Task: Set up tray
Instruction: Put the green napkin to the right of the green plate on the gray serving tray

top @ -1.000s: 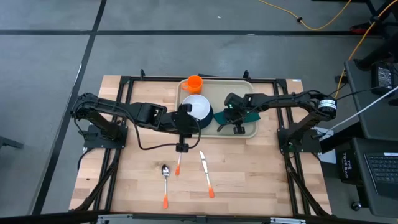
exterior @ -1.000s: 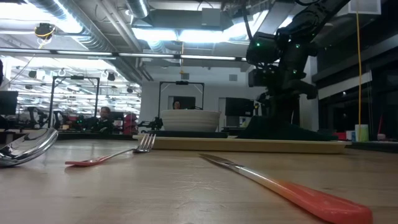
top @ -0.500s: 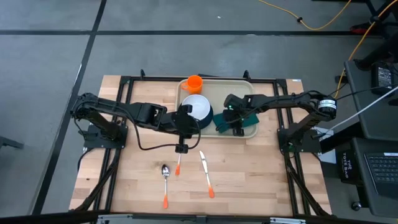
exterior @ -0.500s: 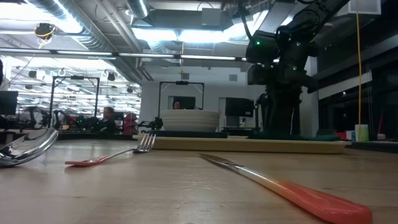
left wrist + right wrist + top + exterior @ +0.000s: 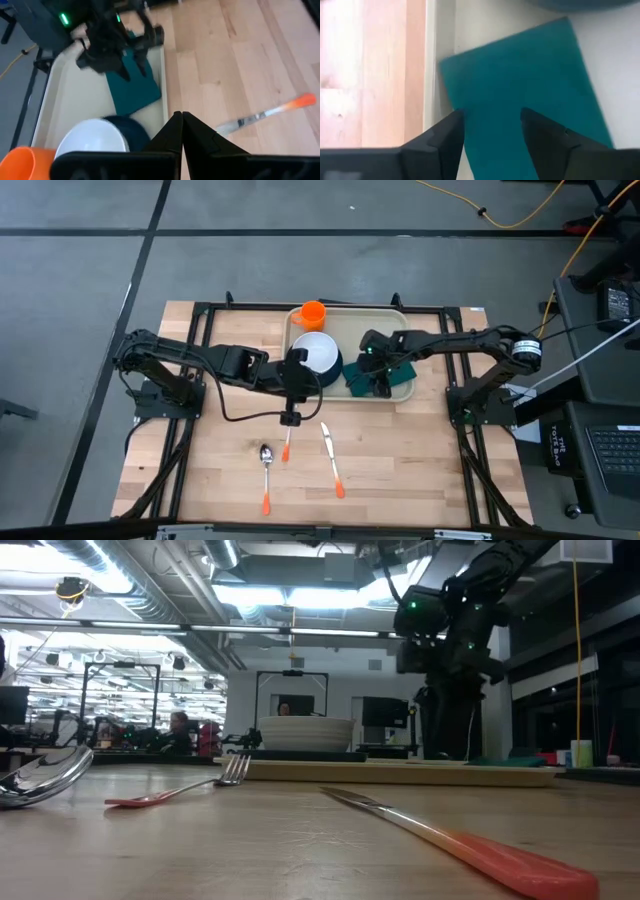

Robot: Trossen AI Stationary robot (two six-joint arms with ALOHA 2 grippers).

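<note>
So the tray (image 5: 400,392) sits at the 12 o'clock edge of the table (image 5: 220,470), and it's already loaded: orange cup (image 5: 313,313) in its far-left corner, white bowl (image 5: 318,351) stacked on the dark teal plate (image 5: 330,370), and the green napkin (image 5: 400,372) lying flat at the plate's 3 o'clock. My guess is the napkin goes there to leave a spot for the cutlery, since the fork (image 5: 286,447), knife (image 5: 331,460) and spoon (image 5: 266,475) are all on the wood toward 6 o'clock, off the tray.

Right gripper (image 5: 491,131) hangs right over the napkin with its fingers spread apart and nothing between them, so it looks released. Can't tell if the tips touch the cloth.

Left gripper (image 5: 182,121) is just off the tray's near rim, by the plate, fingers pressed together, holding nothing, pointing toward the cutlery.
</note>
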